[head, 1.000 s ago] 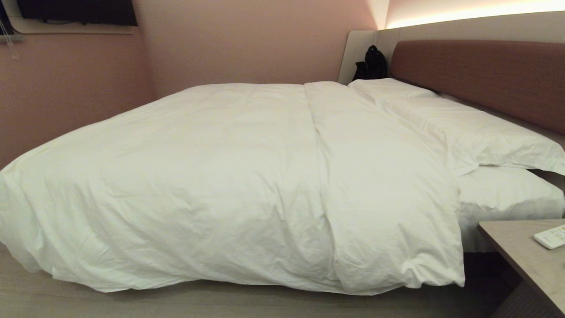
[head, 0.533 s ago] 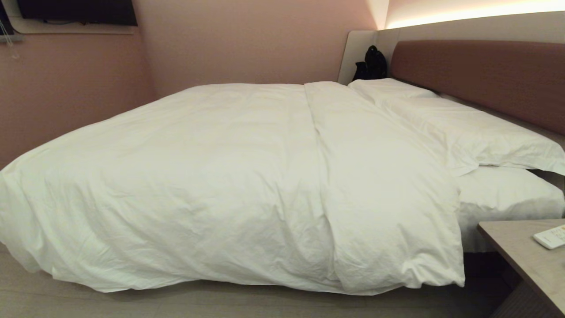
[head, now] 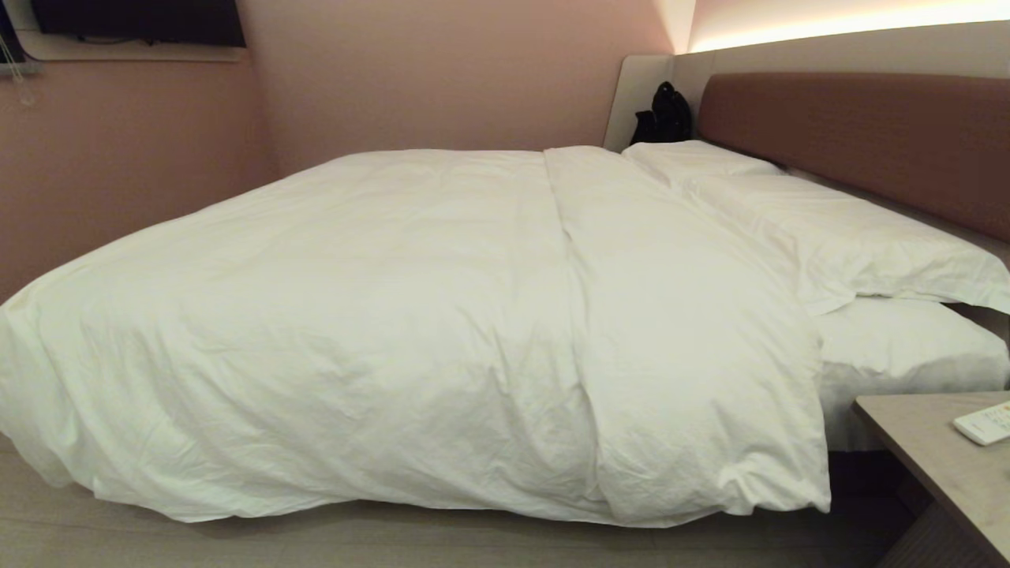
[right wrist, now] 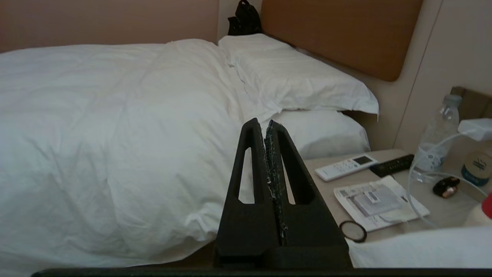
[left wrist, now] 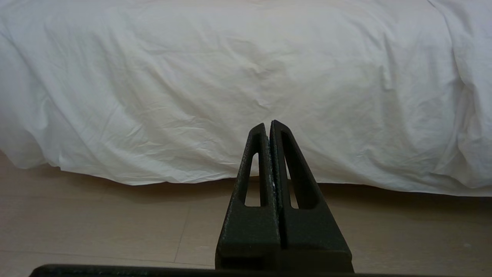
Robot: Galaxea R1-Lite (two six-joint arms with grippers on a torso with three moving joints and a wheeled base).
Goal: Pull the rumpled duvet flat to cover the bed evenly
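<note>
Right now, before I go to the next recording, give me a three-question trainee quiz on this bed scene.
1. True or false: the duvet hangs over the near side of the bed toward the floor.
2. Which lies on the bedside table? A) a white remote B) a folded towel C) a laptop
3. Fill in: the left hand and the right hand are both ____, holding nothing.

Key: 1 true; 2 A; 3 shut
</note>
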